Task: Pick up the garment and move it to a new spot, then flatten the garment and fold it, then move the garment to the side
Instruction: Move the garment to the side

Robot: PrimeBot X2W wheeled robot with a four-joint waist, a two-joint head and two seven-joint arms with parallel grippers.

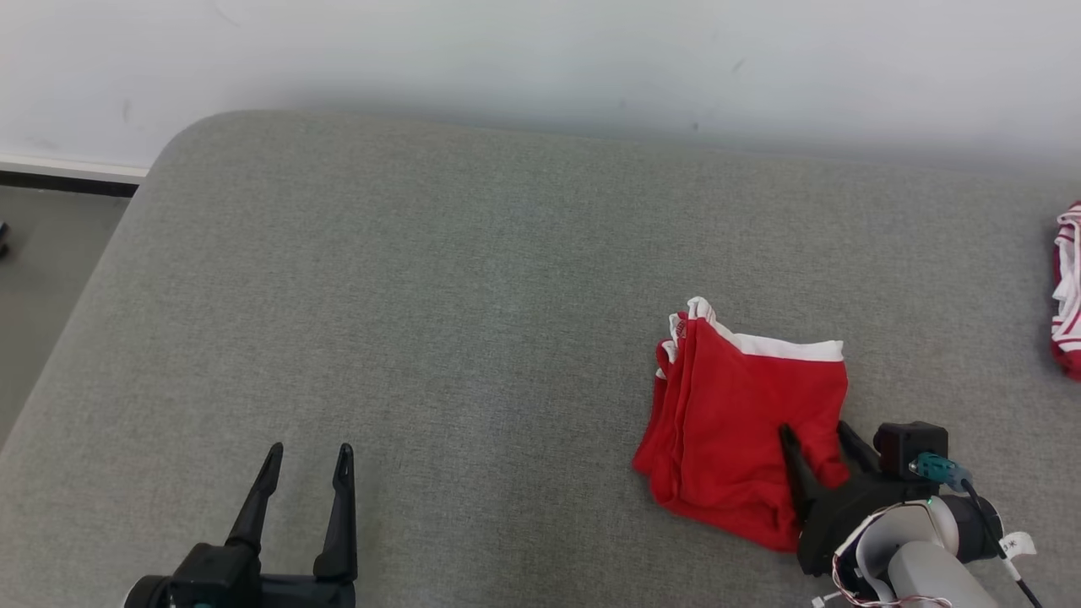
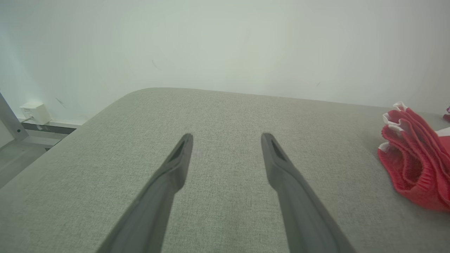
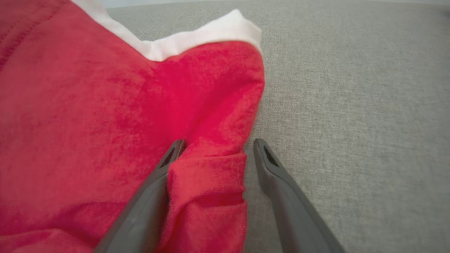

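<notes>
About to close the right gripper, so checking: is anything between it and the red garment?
Nothing visible. The right gripper is open with a fold of the garment at its near edge between the fingers; one finger is over the cloth, the other over the bare grey pad.

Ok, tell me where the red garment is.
In the head view the red garment lies folded on the grey cushion, right of centre, its near right corner between the open fingers of the right gripper.
</notes>
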